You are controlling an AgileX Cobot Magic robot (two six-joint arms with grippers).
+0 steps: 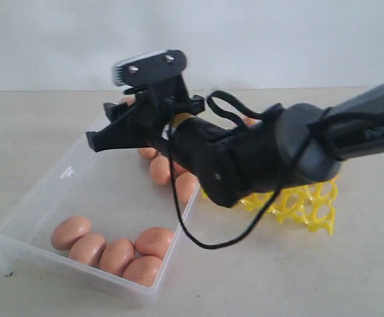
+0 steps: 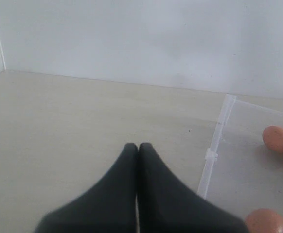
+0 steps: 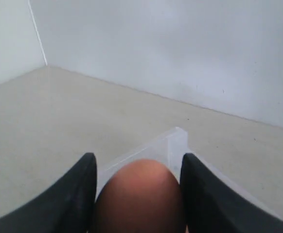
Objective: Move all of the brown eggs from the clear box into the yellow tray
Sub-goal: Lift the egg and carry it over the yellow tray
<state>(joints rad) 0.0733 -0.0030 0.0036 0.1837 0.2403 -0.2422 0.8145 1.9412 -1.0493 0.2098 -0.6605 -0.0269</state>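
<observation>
Brown egg [image 3: 140, 196] clamped between right gripper [image 3: 137, 162] fingers, clear box [image 3: 175, 138] corner beyond tips; carry level, gentle squeeze, toward yellow tray [image 1: 314, 211]. Left gripper [image 2: 137, 146] pinched empty.

1. your right arm [image 1: 357, 125] reaches in from the right and across the middle, ending in a thick black wrist [image 1: 238, 158].
2. your right gripper [image 1: 103, 125] points to the left, roughly level, tips slightly down.
3. in the right wrist view, its fingers [image 3: 80, 189] stand apart and press on either side of one brown egg [image 3: 141, 194].
4. your left gripper [image 2: 137, 145] has its two fingertips pressed flat together, aimed forward and low.
</observation>
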